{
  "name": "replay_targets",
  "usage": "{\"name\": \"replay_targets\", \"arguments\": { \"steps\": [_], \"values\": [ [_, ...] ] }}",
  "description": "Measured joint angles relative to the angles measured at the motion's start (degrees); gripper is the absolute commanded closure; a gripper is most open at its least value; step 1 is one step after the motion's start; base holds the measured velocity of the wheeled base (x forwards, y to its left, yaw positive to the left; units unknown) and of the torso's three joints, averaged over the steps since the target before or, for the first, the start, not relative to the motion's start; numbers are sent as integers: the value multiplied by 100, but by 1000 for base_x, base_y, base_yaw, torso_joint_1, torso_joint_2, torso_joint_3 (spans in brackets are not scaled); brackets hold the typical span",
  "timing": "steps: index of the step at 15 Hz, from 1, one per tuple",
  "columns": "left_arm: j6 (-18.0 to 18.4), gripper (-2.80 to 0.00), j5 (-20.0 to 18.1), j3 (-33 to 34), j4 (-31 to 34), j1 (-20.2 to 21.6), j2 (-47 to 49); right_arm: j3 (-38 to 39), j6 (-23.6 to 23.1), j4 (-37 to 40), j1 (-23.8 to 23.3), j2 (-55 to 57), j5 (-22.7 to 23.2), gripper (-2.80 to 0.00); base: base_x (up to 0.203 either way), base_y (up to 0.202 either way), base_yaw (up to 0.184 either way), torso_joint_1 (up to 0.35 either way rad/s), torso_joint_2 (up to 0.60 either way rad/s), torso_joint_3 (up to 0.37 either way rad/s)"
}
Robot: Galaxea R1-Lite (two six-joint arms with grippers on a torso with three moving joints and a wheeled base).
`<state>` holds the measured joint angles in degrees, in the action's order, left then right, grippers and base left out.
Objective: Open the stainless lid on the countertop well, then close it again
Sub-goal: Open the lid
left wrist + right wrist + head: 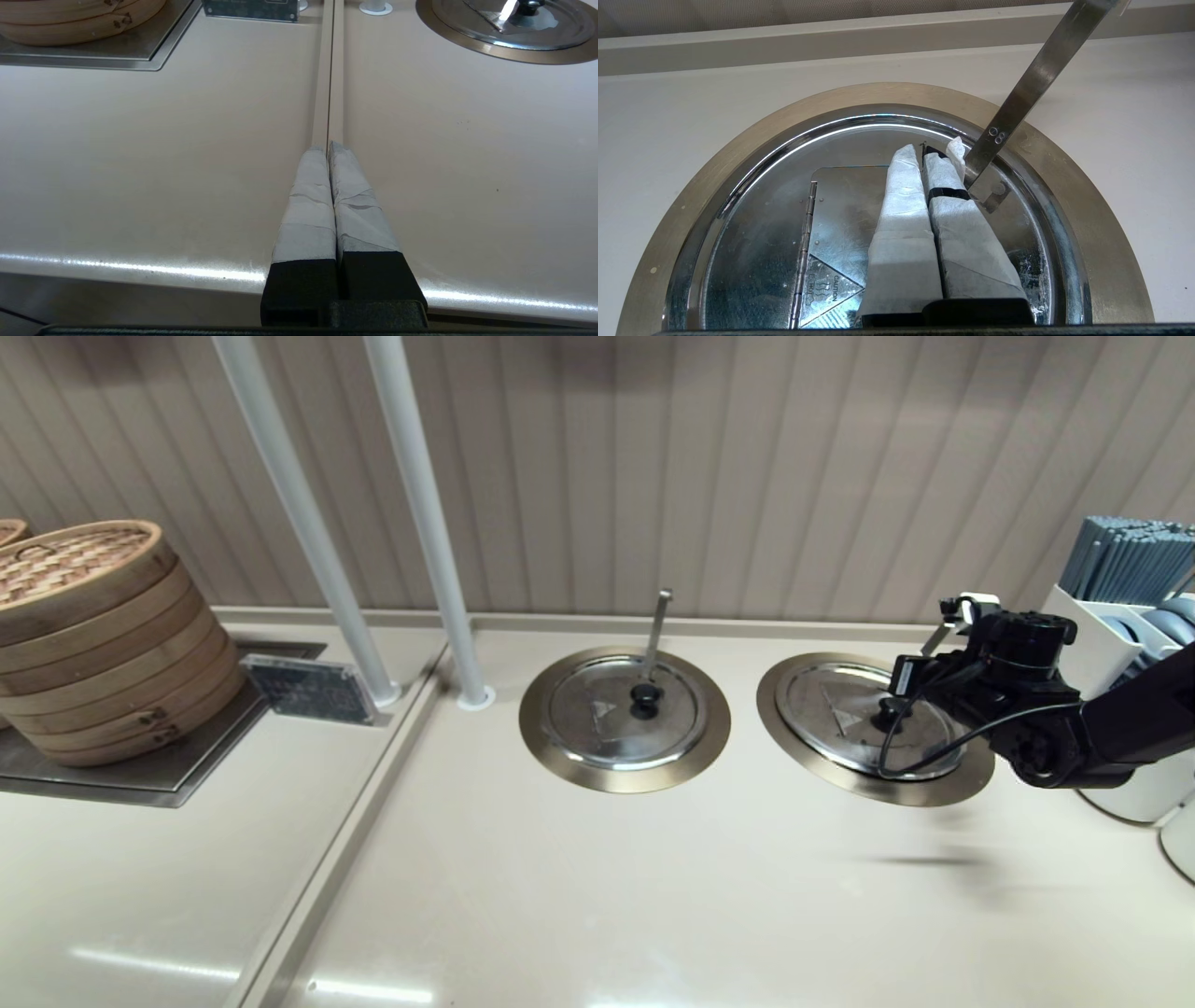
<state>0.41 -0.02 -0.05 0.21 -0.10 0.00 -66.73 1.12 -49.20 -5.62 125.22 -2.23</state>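
Right gripper point(924, 154), fingers pressed together and empty, hovers over the stainless lid point(845, 714), seated shut in the countertop well point(971, 777) beside the slanting ladle handle point(1031, 79); left gripper point(328, 148), likewise closed, sits parked near the counter's front edge.

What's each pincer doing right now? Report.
Left pincer: shut, empty, above the bare countertop.
Right pincer: shut, holding nothing, over the stainless lid.
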Motion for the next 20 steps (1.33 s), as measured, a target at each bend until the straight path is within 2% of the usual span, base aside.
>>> {"name": "replay_targets", "arguments": {
  "steps": [1, 14, 18, 20],
  "values": [
    [0, 0, 2, 0, 0, 0, 0, 6, 2, -2, 0, 0, -3, -280, 0, 0, 0, 0, 0, 0],
    [2, 0, 2, 1, 0, 0, 0, 124, 114, -77, 12, 131, 48, -280, 0, 0, 0, 0, 0, 0],
    [0, 0, 2, 0, -2, 0, 0, 238, 94, -919, 72, 509, 37, -280, 0, 0, 0, 0, 0, 0],
    [3, 0, 0, 0, 0, 0, 0, 246, 105, -1005, 80, 672, 39, -280, 0, 0, 0, 0, 0, 0]
  ]
}}
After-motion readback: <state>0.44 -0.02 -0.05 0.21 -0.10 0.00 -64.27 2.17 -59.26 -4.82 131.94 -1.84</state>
